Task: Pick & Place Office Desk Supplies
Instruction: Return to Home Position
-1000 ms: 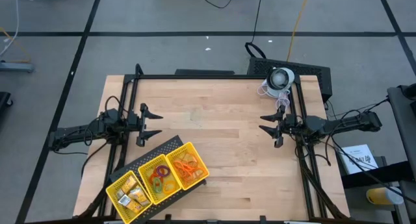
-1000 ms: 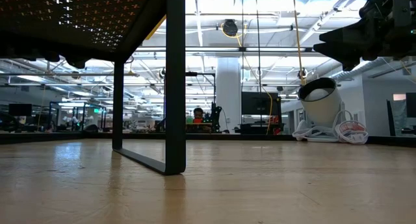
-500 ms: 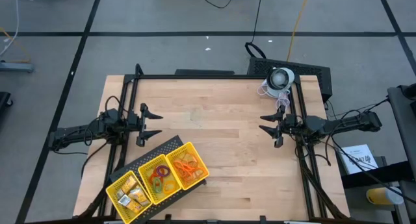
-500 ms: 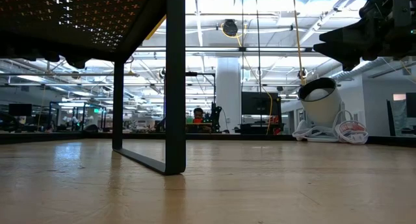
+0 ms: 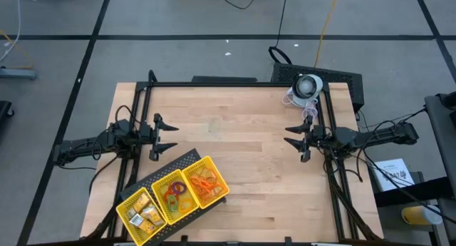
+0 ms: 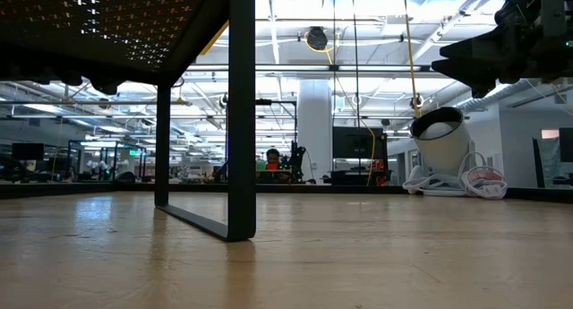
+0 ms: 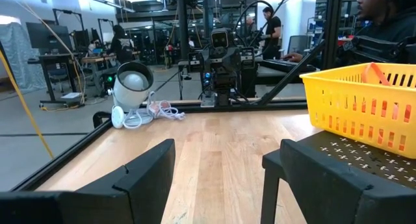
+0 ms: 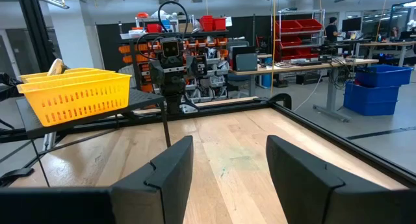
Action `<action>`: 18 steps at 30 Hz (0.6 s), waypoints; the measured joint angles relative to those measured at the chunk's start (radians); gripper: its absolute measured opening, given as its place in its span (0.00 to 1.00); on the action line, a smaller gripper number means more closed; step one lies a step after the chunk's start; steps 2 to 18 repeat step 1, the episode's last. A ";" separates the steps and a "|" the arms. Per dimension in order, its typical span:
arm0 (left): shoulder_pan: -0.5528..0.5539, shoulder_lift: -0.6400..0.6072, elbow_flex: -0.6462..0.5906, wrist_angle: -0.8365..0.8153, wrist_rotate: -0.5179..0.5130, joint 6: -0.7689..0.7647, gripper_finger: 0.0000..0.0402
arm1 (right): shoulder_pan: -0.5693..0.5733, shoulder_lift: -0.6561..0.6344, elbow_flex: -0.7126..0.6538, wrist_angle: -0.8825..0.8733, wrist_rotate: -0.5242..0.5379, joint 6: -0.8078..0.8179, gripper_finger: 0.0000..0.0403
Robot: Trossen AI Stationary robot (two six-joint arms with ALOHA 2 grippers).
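The office desk supplies lie in a yellow three-compartment tray (image 5: 173, 196) near the table's front left. Yellow-gold blocks (image 5: 142, 214) fill one compartment, coloured rings (image 5: 175, 192) the middle one, and orange rubber-band loops (image 5: 205, 181) the third. The tray rests by its bottom on a raised black perforated shelf (image 5: 178, 162). My left gripper (image 5: 169, 135) hovers open at the table's left side, level, just beyond the tray. My right gripper (image 5: 288, 135) hovers open at the right side, facing it. The left wrist view shows the tray's mesh wall (image 7: 364, 110), and so does the right wrist view (image 8: 78, 94).
A white round lamp-like device (image 5: 308, 85) with coiled cables sits at the far right corner. The shelf's black legs (image 6: 240, 112) stand on the wood. A black frame rail (image 5: 235, 83) runs along the far edge. Bare wood (image 5: 235, 139) lies between the grippers.
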 joint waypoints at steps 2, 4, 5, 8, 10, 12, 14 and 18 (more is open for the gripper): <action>0.000 0.000 0.000 0.000 0.000 0.000 0.71 | 0.000 0.000 0.000 0.000 0.000 0.000 0.46; 0.000 0.000 0.000 0.000 0.000 0.000 0.71 | 0.000 0.000 0.000 0.000 0.000 0.000 0.46; 0.000 0.000 0.000 0.000 0.000 0.000 0.71 | 0.000 0.000 0.000 0.000 0.000 0.000 0.46; 0.000 0.000 0.000 0.000 0.000 0.000 0.71 | 0.000 0.000 0.000 0.000 0.000 0.000 0.46; 0.000 0.000 0.000 0.000 0.000 0.000 0.71 | 0.000 0.000 0.000 0.000 0.000 0.000 0.46; 0.000 0.000 0.000 0.000 0.000 0.000 0.71 | 0.000 0.000 0.000 0.000 0.000 0.000 0.46; 0.000 0.000 0.000 0.000 0.000 0.000 0.71 | 0.000 0.000 0.000 0.000 0.000 0.000 0.46; 0.000 0.000 0.000 0.000 0.000 0.000 0.71 | 0.000 0.000 0.000 0.000 0.000 0.000 0.46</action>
